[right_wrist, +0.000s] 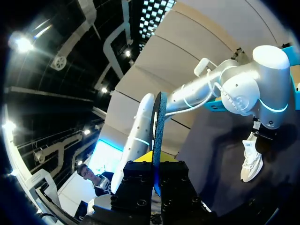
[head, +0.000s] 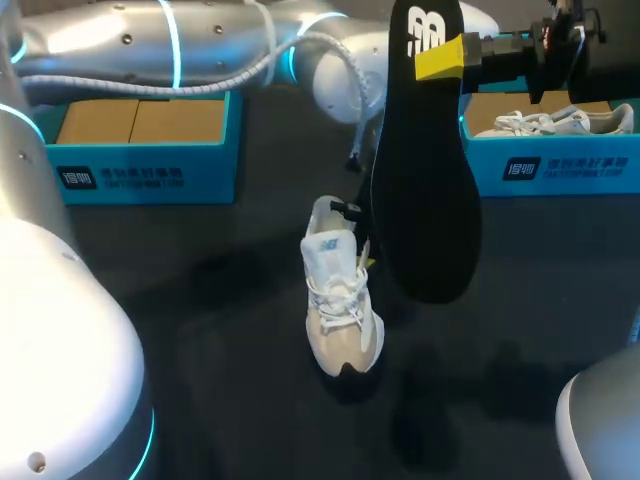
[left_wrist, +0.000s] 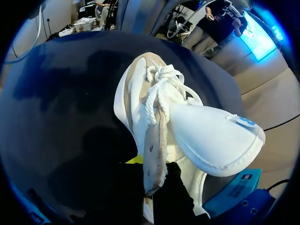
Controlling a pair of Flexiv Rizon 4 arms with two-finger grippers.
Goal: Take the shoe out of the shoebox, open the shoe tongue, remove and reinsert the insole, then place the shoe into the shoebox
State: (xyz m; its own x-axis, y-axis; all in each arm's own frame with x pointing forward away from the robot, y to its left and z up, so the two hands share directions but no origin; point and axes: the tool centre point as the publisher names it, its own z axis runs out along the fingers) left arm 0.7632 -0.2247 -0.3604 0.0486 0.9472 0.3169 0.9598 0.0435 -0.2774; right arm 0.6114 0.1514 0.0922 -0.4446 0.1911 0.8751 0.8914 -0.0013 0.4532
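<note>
Shoe (head: 342, 300) and insole (head: 425, 180) are being held apart over the dark table (head: 200, 350). The left arm (head: 200, 40) is stretching in across the far side to the middle, and the right arm (head: 565, 50) is coming in at the far right corner. Two teal boxes are sitting along the far edge. The left shoebox (head: 150, 165) is showing brown cardboard inside, and the right shoebox (head: 550, 165) is holding a second white shoe (head: 560, 122). The black insole is hanging upright in the air, clear of the tabletop. The right gripper (head: 445, 55) is clamping its upper end from both sides (from that wrist it is showing edge-on, a thin blade). The white-and-beige shoe is standing on its sole mid-table, toe towards the robot. Its laces (left_wrist: 157, 89) are bunching over the instep and its tongue (left_wrist: 211, 140) is standing upright. The left gripper (left_wrist: 152, 173) is pinching the beige edge of the shoe's opening between its fingers (left_wrist: 174, 190).
</note>
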